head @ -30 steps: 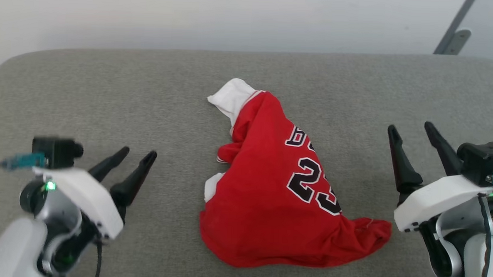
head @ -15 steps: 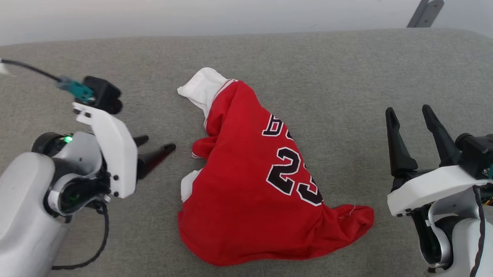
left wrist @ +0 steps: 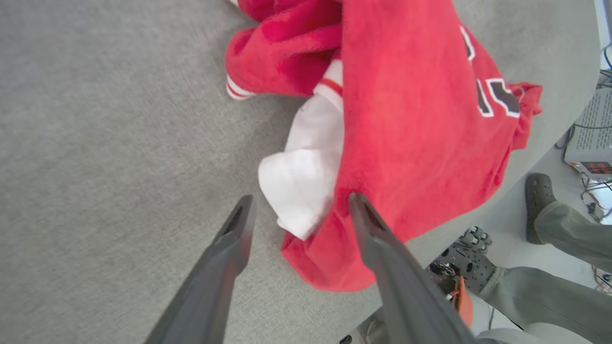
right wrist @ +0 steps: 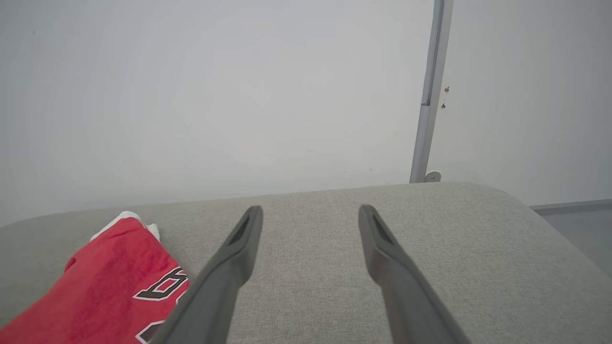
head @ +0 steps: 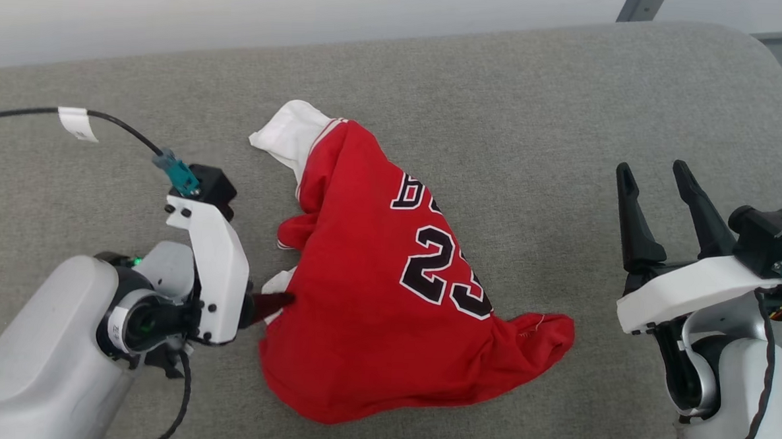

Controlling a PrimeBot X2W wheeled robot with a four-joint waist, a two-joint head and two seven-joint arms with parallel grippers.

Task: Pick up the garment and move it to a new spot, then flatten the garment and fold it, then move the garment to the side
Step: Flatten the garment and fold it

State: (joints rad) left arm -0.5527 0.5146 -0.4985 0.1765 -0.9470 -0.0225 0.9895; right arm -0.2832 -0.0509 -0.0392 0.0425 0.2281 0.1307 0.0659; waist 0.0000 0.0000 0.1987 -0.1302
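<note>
Reaching garment [head: 359, 337] edge, left gripper [head: 280, 301]

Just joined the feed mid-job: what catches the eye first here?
A crumpled red garment with a black 23 lies in the middle of the grey cushion. The left tool is open at the garment's left edge, right by a white sleeve. The right tool stands open off to the right, apart from the fabric.

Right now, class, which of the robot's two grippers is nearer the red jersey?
The left gripper: its open fingertips are right at the white sleeve of the garment, while the right gripper, also open, stands well clear over bare grey cushion.
</note>
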